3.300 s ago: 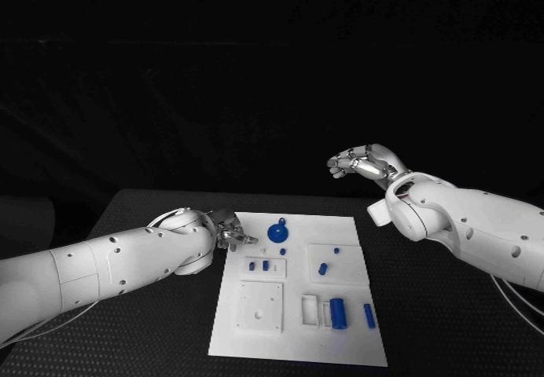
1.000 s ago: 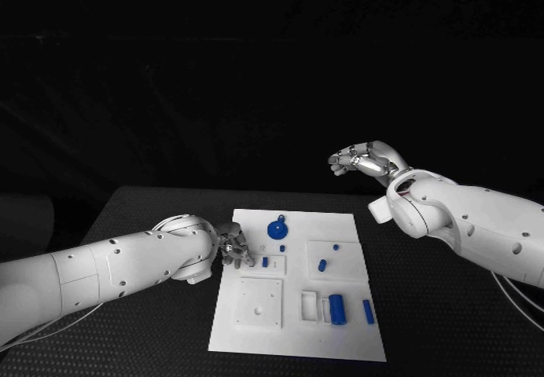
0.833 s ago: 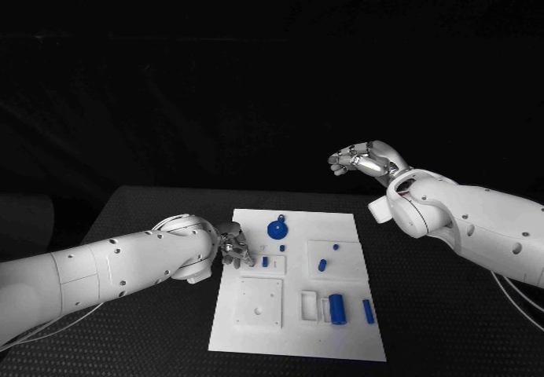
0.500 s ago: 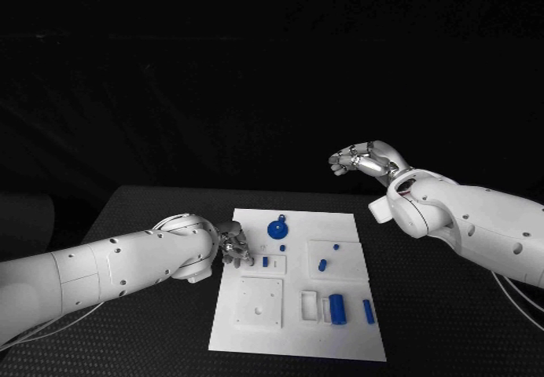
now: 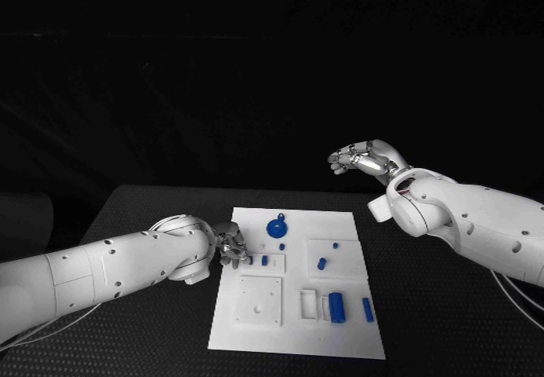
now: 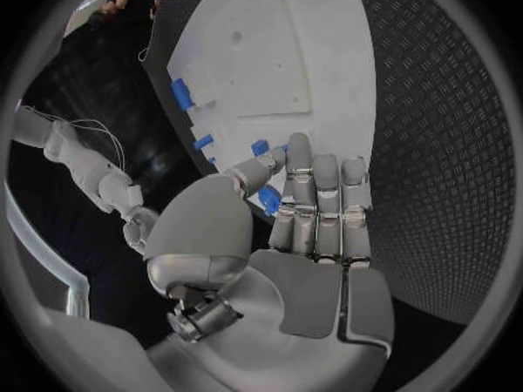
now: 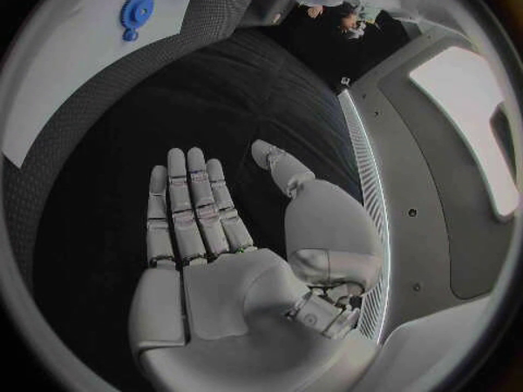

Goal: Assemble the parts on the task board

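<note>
Reaching over the left edge of the task board (image 5: 297, 345), the left hand (image 5: 233, 245) is seen with its fingertips (image 6: 296, 145) lowered onto the raised block near the board's middle left. A small blue part (image 6: 268, 199) sits, not gripped, by the thumb and the straight fingers in the left wrist view; a second small peg (image 5: 264, 260) stands in the same block just beside the fingertips. Just beyond the hand, a blue gear (image 5: 277, 229) with a little knob is lying flat on the board's far end. A short peg (image 5: 282, 247) is found between the gear and the block. To the right, another raised square carries a blue piece (image 5: 322, 264) and a smaller one (image 5: 335, 246). Nearer the robot, a recessed tray holds a blue cylinder (image 5: 336, 305), and a slim blue bar (image 5: 366, 309) lies beside it. The right hand (image 5: 361, 161) is held high, well apart from the board, beyond the table's (image 5: 148, 212) far edge; in the right wrist view its fingers (image 7: 188, 205) are stretched flat and nothing is held.
</note>
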Tool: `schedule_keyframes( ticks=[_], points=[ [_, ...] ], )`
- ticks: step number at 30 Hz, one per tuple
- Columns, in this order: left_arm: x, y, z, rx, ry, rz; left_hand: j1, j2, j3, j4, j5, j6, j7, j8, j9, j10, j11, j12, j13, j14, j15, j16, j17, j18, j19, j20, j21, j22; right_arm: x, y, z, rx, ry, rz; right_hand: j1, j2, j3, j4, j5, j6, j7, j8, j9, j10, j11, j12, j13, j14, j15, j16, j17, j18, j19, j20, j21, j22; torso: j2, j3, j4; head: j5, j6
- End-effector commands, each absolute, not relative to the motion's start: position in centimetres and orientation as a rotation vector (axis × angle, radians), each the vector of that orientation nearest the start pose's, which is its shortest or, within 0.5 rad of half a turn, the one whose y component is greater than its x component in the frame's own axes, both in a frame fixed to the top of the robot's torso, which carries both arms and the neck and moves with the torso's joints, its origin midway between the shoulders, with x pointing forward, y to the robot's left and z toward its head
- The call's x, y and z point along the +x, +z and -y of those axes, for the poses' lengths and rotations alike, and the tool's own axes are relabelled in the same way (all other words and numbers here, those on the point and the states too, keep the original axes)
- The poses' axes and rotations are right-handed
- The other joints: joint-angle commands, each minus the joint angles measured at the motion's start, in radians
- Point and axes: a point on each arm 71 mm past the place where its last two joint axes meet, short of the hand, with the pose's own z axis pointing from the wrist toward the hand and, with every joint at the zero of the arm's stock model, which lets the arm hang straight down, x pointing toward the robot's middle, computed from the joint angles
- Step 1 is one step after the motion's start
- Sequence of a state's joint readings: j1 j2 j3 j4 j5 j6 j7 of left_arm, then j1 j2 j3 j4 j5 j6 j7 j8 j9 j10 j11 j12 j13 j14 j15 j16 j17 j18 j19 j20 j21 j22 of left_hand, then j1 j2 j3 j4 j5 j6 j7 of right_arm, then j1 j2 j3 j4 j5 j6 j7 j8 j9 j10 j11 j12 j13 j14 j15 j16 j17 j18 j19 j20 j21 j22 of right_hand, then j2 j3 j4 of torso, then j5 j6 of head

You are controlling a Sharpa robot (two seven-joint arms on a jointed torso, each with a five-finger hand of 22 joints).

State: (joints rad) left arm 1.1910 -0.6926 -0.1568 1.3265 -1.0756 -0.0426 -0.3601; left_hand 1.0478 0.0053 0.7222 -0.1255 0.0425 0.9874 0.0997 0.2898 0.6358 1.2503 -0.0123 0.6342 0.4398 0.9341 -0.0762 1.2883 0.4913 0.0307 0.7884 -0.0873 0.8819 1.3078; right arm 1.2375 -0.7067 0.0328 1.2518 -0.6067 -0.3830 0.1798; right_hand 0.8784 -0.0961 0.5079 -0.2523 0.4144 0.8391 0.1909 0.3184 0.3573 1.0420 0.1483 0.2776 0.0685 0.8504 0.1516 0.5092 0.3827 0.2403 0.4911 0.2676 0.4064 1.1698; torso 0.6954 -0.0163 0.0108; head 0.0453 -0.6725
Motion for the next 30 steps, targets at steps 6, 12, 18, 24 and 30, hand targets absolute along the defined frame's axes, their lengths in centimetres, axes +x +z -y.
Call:
schedule_keyframes(
  ticks=[6,12,18,24,30],
  points=[
    [50.0,-27.2,-20.5,-0.263,-0.413,-2.18,0.013,0.014,0.023,0.018,0.006,-0.003,0.001,-0.001,0.003,0.004,0.004,-0.002,0.002,0.005,0.005,0.002,0.0,-0.009,0.007,-0.08,0.007,0.02,55.0,-15.1,21.8,0.61,1.116,-1.48,0.004,-0.004,0.004,0.003,0.004,-0.003,0.006,0.005,-0.001,0.005,0.0,-0.006,0.0,0.0,0.004,-0.001,-0.002,0.008,-0.008,0.003,-0.005,0.002,0.0,0.0002,-0.001,0.005,0.002],
    [49.9,-27.4,-20.7,-0.293,-0.426,-2.208,0.011,0.011,0.024,0.02,0.006,-0.004,0.001,-0.001,0.004,0.004,0.004,-0.002,0.002,0.005,0.005,0.002,0.0,-0.009,0.008,-0.08,0.008,0.02,55.0,-15.2,21.9,0.611,1.114,-1.48,0.005,-0.004,0.005,0.003,0.004,-0.003,0.006,0.005,-0.001,0.005,0.0,-0.006,0.0,0.0,0.004,-0.001,-0.002,0.008,-0.008,0.003,-0.005,0.002,0.0,0.001,0.0004,0.004,0.004],
    [49.8,-27.5,-21.1,-0.318,-0.434,-2.224,0.006,-0.002,0.025,0.022,0.006,-0.017,0.004,-0.006,0.005,0.001,0.006,-0.003,0.002,0.003,0.005,0.001,-0.001,-0.008,0.006,-0.08,0.009,0.02,55.0,-15.2,21.9,0.612,1.114,-1.482,0.005,-0.004,0.005,0.003,0.004,-0.003,0.006,0.005,-0.001,0.005,0.0,-0.006,0.0,0.0,0.004,-0.001,-0.002,0.008,-0.008,0.003,-0.005,0.002,0.0,0.0007,0.0002,0.005,0.005],
    [49.7,-27.5,-21.6,-0.363,-0.451,-2.241,-0.032,-0.082,-0.006,0.023,0.006,-0.049,0.015,-0.022,0.002,-0.004,0.016,-0.005,0.002,0.0,0.007,-0.001,-0.002,-0.01,0.003,-0.078,0.01,0.019,55.0,-15.2,22.1,0.613,1.111,-1.481,0.006,-0.005,0.005,0.003,0.004,-0.003,0.006,0.005,-0.001,0.005,0.0,-0.007,0.0,0.0,0.004,-0.001,-0.002,0.008,-0.008,0.003,-0.005,0.002,0.0,0.0001,0.0003,0.006,0.005],
    [49.7,-27.5,-22.1,-0.393,-0.46,-2.244,-0.091,-0.16,-0.099,0.015,0.012,-0.057,0.016,-0.027,-0.001,-0.009,0.017,-0.005,0.003,0.0,0.005,-0.003,-0.004,-0.005,0.003,-0.08,0.009,0.017,55.0,-15.2,22.1,0.614,1.11,-1.481,0.006,-0.005,0.005,0.003,0.005,-0.003,0.006,0.005,-0.002,0.005,0.0,-0.007,0.0,0.0,0.004,-0.001,-0.002,0.008,-0.008,0.003,-0.006,0.002,0.0,0.0001,0.0005,0.006,0.005]
  ],
)
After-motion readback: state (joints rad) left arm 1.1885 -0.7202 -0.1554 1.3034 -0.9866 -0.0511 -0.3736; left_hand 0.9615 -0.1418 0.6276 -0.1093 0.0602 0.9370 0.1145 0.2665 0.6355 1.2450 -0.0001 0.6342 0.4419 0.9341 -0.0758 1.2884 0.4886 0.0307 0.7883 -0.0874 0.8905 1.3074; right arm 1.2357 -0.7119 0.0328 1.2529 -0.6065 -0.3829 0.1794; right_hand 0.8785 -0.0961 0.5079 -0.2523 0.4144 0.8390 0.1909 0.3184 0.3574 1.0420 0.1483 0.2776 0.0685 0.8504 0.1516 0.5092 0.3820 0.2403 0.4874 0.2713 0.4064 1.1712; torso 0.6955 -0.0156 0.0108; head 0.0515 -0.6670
